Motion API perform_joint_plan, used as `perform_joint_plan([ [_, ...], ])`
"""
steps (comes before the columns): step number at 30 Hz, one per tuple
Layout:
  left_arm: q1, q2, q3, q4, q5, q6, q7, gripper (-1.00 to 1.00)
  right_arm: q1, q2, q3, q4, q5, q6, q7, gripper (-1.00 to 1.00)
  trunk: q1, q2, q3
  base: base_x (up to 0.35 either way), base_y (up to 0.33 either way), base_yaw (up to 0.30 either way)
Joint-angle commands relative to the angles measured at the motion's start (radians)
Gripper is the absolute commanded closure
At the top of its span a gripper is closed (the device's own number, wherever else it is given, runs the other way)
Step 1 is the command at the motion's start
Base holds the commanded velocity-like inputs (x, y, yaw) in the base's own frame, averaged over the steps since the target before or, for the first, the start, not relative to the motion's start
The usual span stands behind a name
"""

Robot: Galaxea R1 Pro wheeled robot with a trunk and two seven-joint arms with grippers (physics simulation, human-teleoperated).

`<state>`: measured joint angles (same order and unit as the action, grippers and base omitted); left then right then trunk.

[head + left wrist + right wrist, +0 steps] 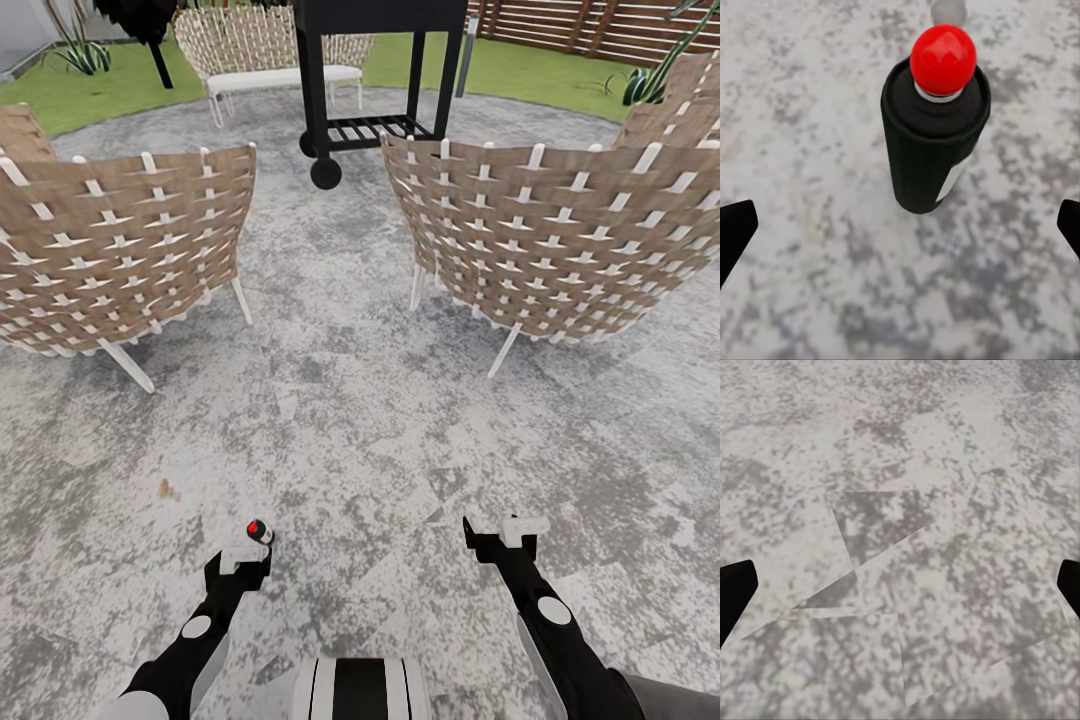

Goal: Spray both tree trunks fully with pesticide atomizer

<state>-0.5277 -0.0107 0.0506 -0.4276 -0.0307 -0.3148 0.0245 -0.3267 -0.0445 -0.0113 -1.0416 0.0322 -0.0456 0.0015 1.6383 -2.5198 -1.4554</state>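
I see the pesticide atomizer [934, 131] standing upright on the paved floor [340, 420], directly below my left gripper [900, 225], fingers released. Right gripper [900, 585] fingers released, above the floor.

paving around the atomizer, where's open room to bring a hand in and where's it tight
Open: the grey paving between the two grippers and the wicker chairs, and beside the upright atomizer, which stands alone between the left gripper fingers. Tight: the gap between the left chair and right chair, leading to the black cart.
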Motion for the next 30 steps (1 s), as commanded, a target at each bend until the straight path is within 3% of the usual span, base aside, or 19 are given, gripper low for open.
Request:
perform_joint_plan([
  [1,0.0,0.0,0.0,0.0,0.0,0.0,0.0,-1.0,0.0,0.0,0.0,0.0,0.0,0.0,0.0,-1.0,0.0,0.0,-0.001,0.0,0.0,0.0],
  [30,0.0,-0.002,0.001,0.001,-0.002,-0.004,0.0,-1.0,0.0,0.0,-0.001,0.0,0.0,0.0,0.0,-1.0,0.0,0.0,-0.006,0.06,-0.022,0.0],
])
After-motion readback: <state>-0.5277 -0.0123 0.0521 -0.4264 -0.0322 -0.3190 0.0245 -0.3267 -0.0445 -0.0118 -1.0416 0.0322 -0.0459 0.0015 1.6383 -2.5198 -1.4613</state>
